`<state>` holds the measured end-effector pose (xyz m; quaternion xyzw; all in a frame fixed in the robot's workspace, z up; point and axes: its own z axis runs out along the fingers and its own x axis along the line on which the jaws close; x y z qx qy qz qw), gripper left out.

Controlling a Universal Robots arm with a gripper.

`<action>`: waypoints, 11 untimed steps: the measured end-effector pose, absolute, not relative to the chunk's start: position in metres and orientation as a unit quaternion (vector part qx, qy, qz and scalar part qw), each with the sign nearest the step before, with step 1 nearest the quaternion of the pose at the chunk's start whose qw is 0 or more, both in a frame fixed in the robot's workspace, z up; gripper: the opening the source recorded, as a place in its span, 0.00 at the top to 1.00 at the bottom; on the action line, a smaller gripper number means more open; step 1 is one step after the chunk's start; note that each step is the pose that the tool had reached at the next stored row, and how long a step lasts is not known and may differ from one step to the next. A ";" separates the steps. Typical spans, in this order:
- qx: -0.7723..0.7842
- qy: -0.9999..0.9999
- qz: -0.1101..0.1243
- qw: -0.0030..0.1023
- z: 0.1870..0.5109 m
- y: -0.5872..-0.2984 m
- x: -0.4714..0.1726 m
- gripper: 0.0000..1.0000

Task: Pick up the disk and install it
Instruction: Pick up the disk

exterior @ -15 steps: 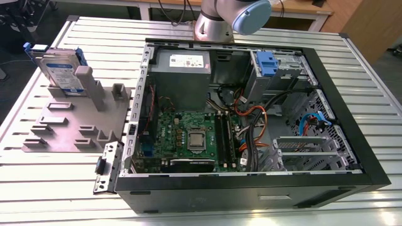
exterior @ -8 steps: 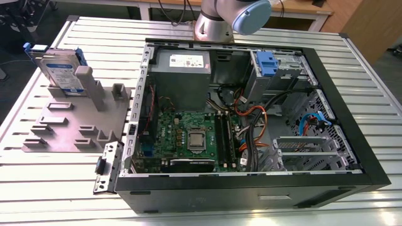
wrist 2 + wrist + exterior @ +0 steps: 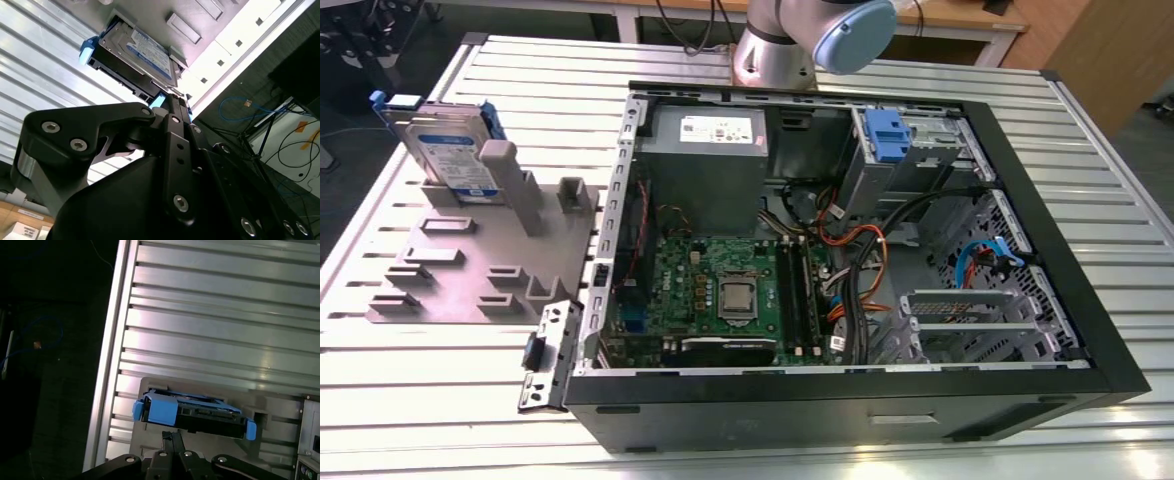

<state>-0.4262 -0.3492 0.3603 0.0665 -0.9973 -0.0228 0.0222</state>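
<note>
Nothing done yet: silver metal disk in blue plastic carrier sits upright in the grey plastic stand, my hand near it, apparently closed and empty.

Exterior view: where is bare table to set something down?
Bare table runs between the computer case and the exterior view's right edge, and nearer the camera than the grey fixture plate holding the disk. Inside the case, cables and motherboard crowd the floor.
</note>
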 end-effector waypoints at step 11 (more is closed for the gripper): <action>0.097 -0.995 -0.022 0.023 0.360 -0.349 -0.426 0.89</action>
